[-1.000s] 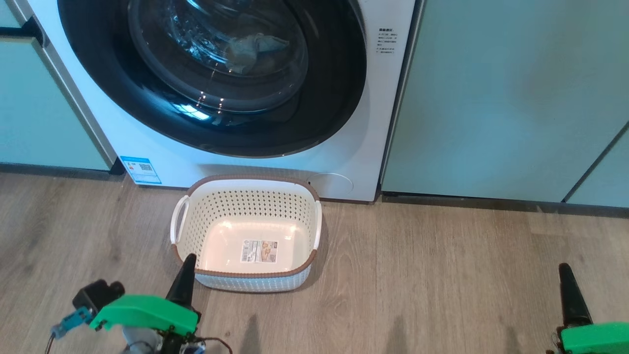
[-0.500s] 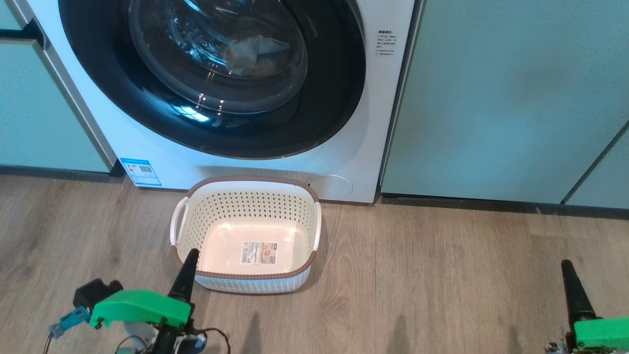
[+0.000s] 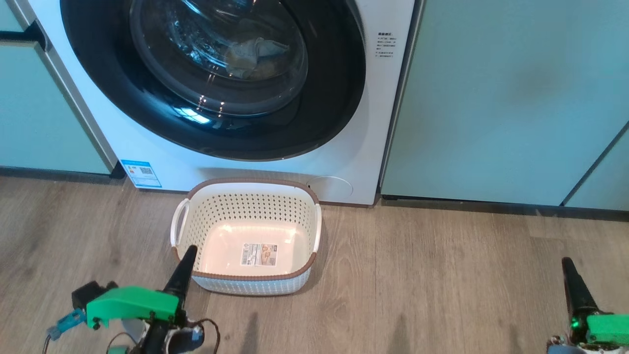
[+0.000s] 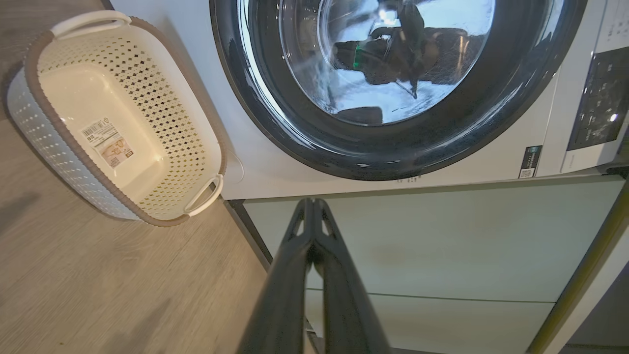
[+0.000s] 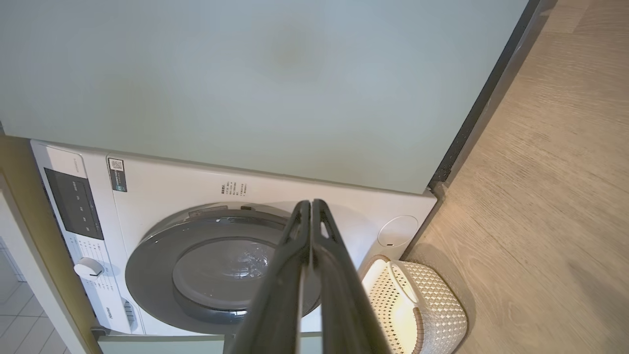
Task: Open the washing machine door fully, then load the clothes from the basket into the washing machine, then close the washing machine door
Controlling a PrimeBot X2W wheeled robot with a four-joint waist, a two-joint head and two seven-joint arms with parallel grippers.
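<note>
Two hands are clenched, fingers pressed together and gripping nothing. In the head view the left hand [image 3: 190,250] is at 7 o'clock, its tip overlapping the 7 o'clock corner of the basket [image 3: 255,183]. The right hand [image 3: 566,260] is at 4 o'clock over the wooden floor [image 3: 442,275]. The basket stands on the floor just before the washing machine [image 3: 373,147], a label [image 3: 259,254] showing on its bottom. At 11 o'clock the washing machine door [image 3: 339,98] sits shut, with the clothes [image 3: 250,51] behind its glass.

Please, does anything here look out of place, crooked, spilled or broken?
Nothing stands out. The basket stands upright and empty on the floor, in front of the washing machine. The washing machine door is shut, with the clothes behind its glass. No spill or damage shows.
</note>
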